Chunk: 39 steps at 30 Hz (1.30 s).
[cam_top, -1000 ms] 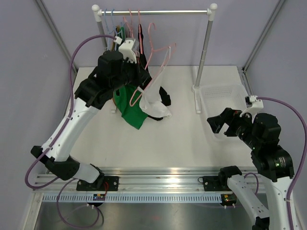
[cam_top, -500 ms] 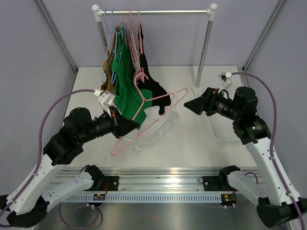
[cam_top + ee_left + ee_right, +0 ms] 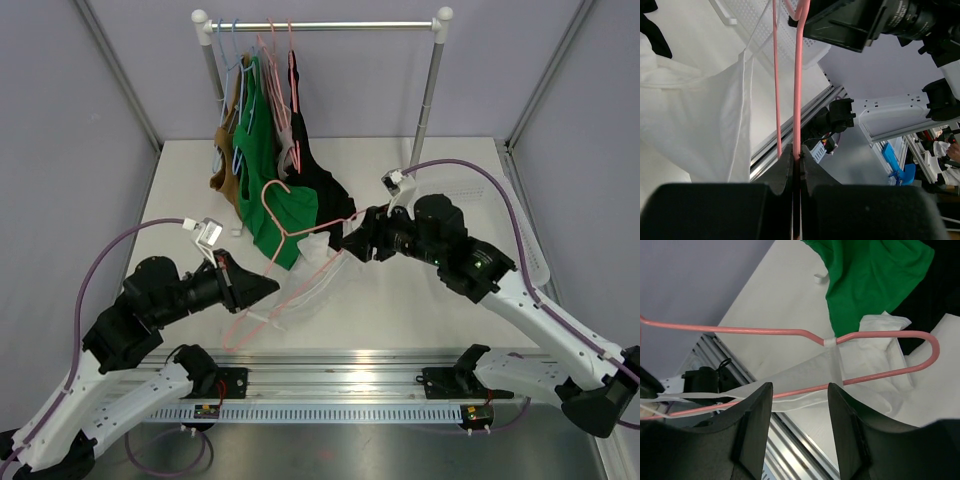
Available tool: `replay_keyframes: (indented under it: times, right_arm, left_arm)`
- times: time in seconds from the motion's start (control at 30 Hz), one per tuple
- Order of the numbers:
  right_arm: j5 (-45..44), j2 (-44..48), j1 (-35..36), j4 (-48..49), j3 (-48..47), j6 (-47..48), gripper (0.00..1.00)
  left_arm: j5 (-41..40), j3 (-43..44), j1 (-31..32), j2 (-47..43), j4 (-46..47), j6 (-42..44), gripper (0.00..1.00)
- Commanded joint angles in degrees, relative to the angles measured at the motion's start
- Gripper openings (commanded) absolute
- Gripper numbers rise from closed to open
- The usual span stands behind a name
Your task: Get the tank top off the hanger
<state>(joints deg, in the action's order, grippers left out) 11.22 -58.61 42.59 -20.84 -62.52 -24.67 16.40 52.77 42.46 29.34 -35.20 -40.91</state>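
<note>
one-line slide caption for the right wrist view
Right gripper part open in front of the pink hanger carrying the white tank top.

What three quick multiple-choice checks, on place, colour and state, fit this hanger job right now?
1. Where is the hanger? A in the left pincer, off the rail; B hooked on the rail; C lying loose.
2. Tank top colour? A green; B white; C black.
3. Right pincer jaws? A shut on nothing; B out of view; C part open, in front of the hanger's lower bar.
Key: 1A, the left wrist view shows pink wire clamped; 2B, white cloth drapes the hanger; 3C, the fingers stand apart with the bar running across beyond their tips.
</note>
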Motion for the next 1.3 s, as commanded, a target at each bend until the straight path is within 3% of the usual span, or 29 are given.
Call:
replay_keyframes:
  times: [0.0, 0.3, 0.53, 0.7, 0.83, 1.0, 1.1, 1.27]
  right_arm:
    - [-9.4, -2.1, 2.5, 2.3, 0.2, 4.7, 0.55]
    - [-13.6, -3.8, 2.9, 4.1, 1.0, 8.2, 0.49]
    - [-12.9, -6.3, 2.9, 5.3, 0.6, 9.9, 0.32]
    - [-12.2, -6.5, 2.9, 6.2, 0.7, 9.8, 0.3]
    - [-13.9, -6.4, 2.9, 6.1, 0.7, 10.2, 0.0]
    - [-22.8, -5.8, 2.9, 3.1, -0.5, 11.0, 0.0]
    - [-32.2, -7.1, 2.8, -0.4, -3.0, 12.2, 0.0]
    - [-38.6, -10.6, 1.7, -3.7, -6.1, 13.1, 0.0]
  left_arm:
    - [0.4, 0.0, 0.2, -1.0, 1.5, -1.5, 0.0]
    - [0.1, -0.1, 0.2, -1.4, 0.0, -1.2, 0.0]
    - [0.6, 0.0, 0.2, -1.7, 0.8, -1.3, 0.0]
    - [0.6, -0.1, 0.2, -1.6, 0.8, -1.1, 0.0]
    - [0.3, 0.0, 0.2, -1.6, 0.5, -0.8, 0.0]
    - [-3.3, 0.8, 0.2, -0.9, -4.2, 2.4, 0.0]
    - [-2.0, 0.7, 0.2, -0.6, -6.0, 4.7, 0.0]
    - [1.0, -0.5, 0.2, -1.7, -5.4, 5.5, 0.0]
